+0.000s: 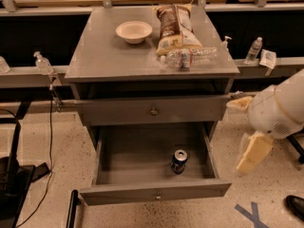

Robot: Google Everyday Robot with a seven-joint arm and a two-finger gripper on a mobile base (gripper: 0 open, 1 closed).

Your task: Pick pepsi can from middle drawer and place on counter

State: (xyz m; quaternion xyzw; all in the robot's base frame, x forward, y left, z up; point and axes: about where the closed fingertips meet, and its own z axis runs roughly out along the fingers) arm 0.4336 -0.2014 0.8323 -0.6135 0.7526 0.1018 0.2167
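Note:
The pepsi can (179,161), dark blue with a silver top, stands upright in the open middle drawer (142,148), near its front right. The drawer is pulled out, with a small round knob (158,197) on its front panel. The counter (118,56) is the grey top of the cabinet. My white and cream arm comes in from the right, and its cream gripper end (249,153) hangs beside the drawer's right side, apart from the can and outside the drawer.
On the counter are a white bowl (134,31), a chip bag (175,27) and a clear plastic bottle (190,57) lying on its side. The upper drawer (153,109) is closed. Small bottles (254,50) stand on the side rails. A black stand (14,175) is at the left.

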